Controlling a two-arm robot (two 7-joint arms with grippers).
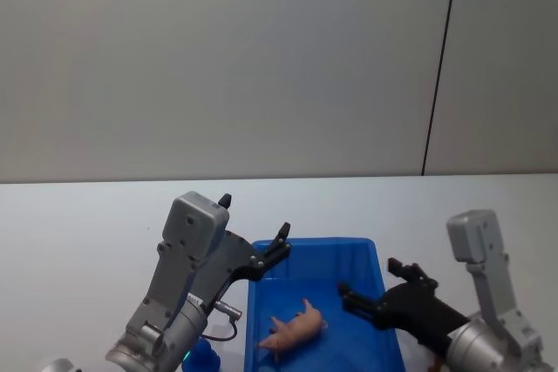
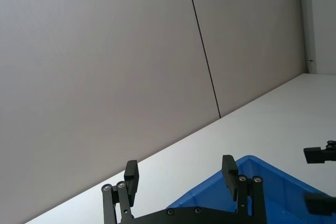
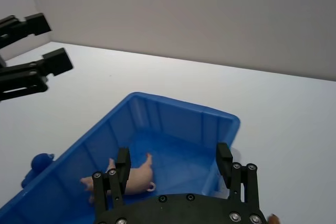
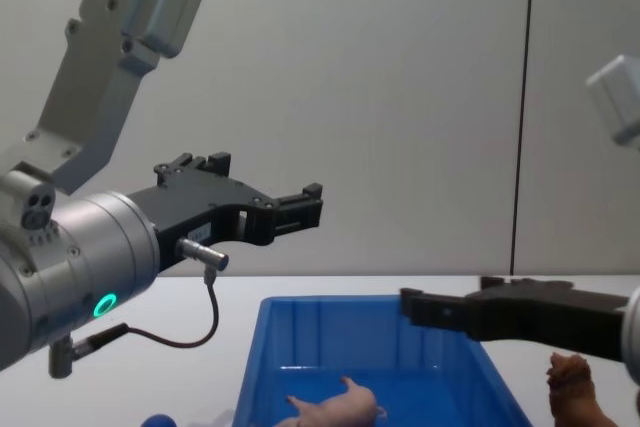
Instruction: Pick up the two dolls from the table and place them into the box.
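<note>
Seeing pig doll (image 1: 295, 330) in blue bin (image 1: 331, 242). Judging shaggy brown doll (image 4: 572, 387), bin's 4 o'clock, light, soft; advising mid-body pinch. Showing right tool (image 1: 368, 276), left tool (image 1: 255, 215) wide, empty.

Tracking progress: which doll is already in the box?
The pale pink pig doll, lying inside the blue box. The reddish-brown shaggy doll is outside, on the table past the box's right wall.

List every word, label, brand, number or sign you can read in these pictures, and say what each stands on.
No text can be read anywhere.
The blue box, the pink pig doll, the brown doll, the table and the wall bear no writing.
The green lit ring on the left arm is a light, not lettering.
</note>
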